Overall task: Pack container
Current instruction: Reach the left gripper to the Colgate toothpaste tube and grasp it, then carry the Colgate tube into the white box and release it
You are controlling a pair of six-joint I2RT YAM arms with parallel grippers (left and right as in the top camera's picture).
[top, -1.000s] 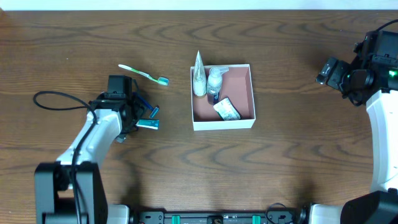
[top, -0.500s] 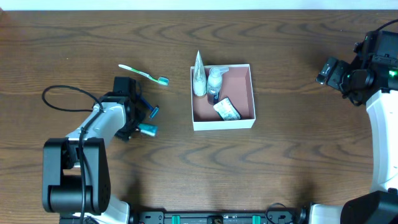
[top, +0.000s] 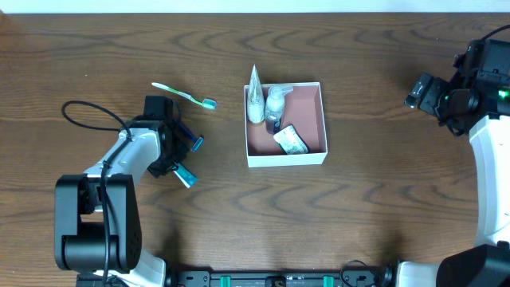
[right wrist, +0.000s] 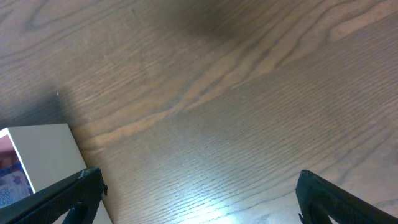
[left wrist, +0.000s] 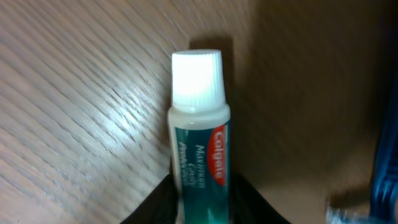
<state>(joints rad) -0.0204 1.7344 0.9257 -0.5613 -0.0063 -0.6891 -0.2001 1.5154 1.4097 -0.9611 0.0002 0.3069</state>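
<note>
The container (top: 287,160), a white box with a reddish floor, stands mid-table and holds a white pouch (top: 255,100), a clear bottle (top: 276,100) and a flat packet (top: 291,140). To its left, my left gripper (top: 177,167) is shut on a teal toothpaste tube (top: 186,176). In the left wrist view the tube (left wrist: 200,149) sticks out between the black fingers, white cap pointing away. My right gripper (top: 420,90) hangs open at the far right, well away from the container; in its wrist view the right gripper (right wrist: 199,205) has only bare wood between its fingers.
A green and white toothbrush (top: 183,94) lies above the left arm. A blue object (top: 192,140) rests right beside the left gripper and shows as a blue edge (left wrist: 385,168) in the left wrist view. A container corner (right wrist: 37,152) shows in the right wrist view.
The left gripper has closed onto the toothpaste tube, and the tube has swung and shifted slightly toward the table's front edge. The right arm has not moved.
</note>
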